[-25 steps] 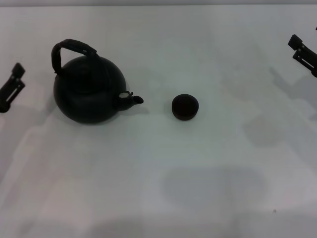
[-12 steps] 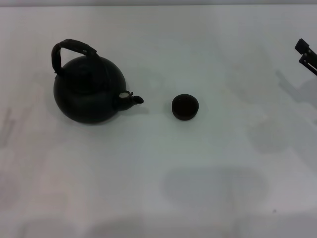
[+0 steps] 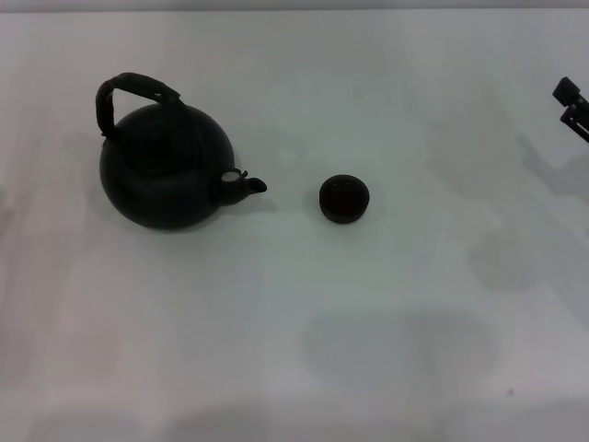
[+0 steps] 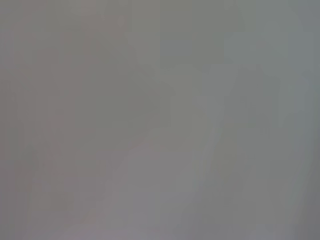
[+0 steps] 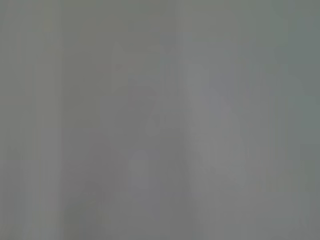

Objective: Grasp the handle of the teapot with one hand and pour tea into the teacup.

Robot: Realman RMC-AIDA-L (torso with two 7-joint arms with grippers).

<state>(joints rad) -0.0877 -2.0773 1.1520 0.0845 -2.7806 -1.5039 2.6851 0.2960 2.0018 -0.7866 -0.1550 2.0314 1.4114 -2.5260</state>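
Observation:
A large round black teapot [image 3: 166,170] stands upright on the white table at the left of the head view, its short spout [image 3: 250,185] pointing right. Its dark arched handle [image 3: 133,90] rises over the lid. The tiny dark teacup [image 3: 344,199] sits to the right of the spout, apart from it. Only the tip of my right gripper [image 3: 572,103] shows at the right edge, far from both. My left gripper is out of view. Both wrist views show only blank grey surface.
The white table [image 3: 304,350] spreads around the teapot and the teacup, with faint shadows on it at the lower middle and right.
The left gripper has left the head view at the left edge. The right gripper has drawn back farther toward the right edge. Teapot and teacup have not moved.

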